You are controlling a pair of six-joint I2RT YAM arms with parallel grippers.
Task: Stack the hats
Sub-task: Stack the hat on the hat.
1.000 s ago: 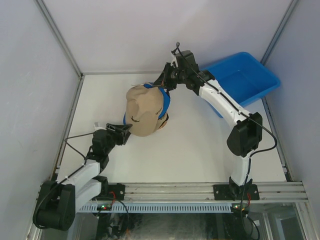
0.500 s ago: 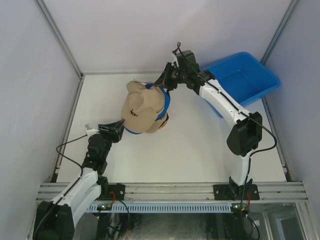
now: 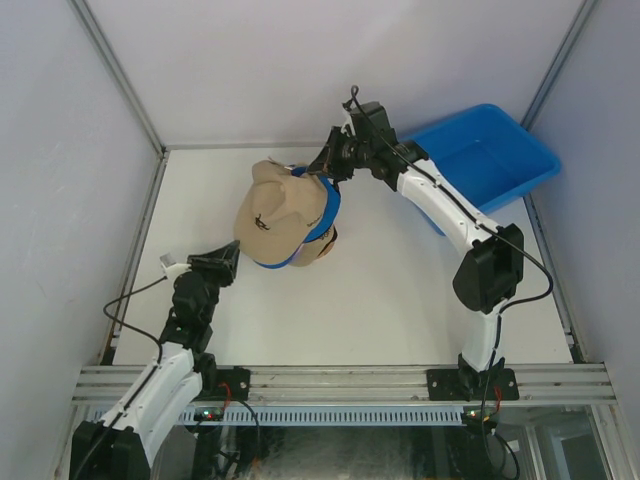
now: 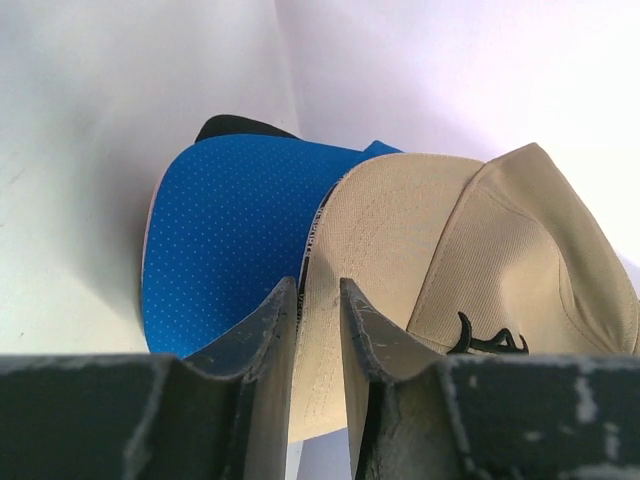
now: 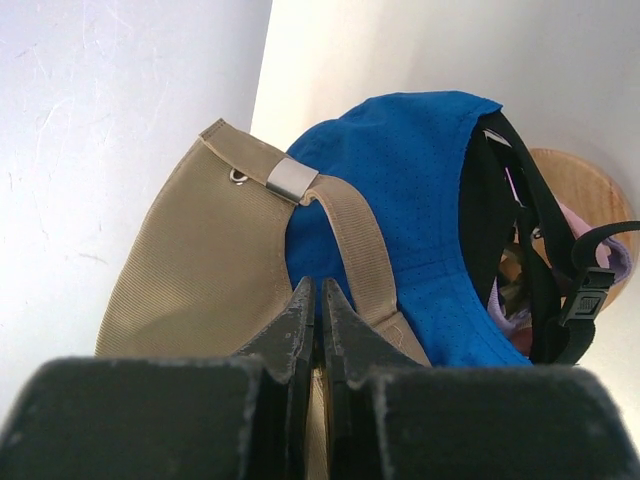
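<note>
The hats sit in one pile near the table's middle. A tan hat point(image 3: 278, 210) with black stitching lies on top, over a blue hat point(image 3: 328, 212). In the right wrist view a black hat point(image 5: 485, 200) and pale purple fabric point(image 5: 618, 262) show under the blue hat point(image 5: 420, 170). My right gripper point(image 3: 322, 172) is shut on the back edge of the tan hat point(image 5: 190, 260), beside its strap. My left gripper point(image 3: 235, 250) is at the edge of the brim at the lower left, jaws a narrow gap apart. The tan brim point(image 4: 480, 260) lies in that gap, the jaws closing on it.
A wooden stand point(image 5: 580, 190) carries the pile. A blue plastic bin point(image 3: 530, 150) stands at the back right, behind the right arm. Grey walls and metal posts enclose the table on three sides.
My left gripper has drawn back to the lower left, with the brim between its jaws, and they have narrowed. The tan hat has swung left and up on the pile. The right gripper has kept its hold.
</note>
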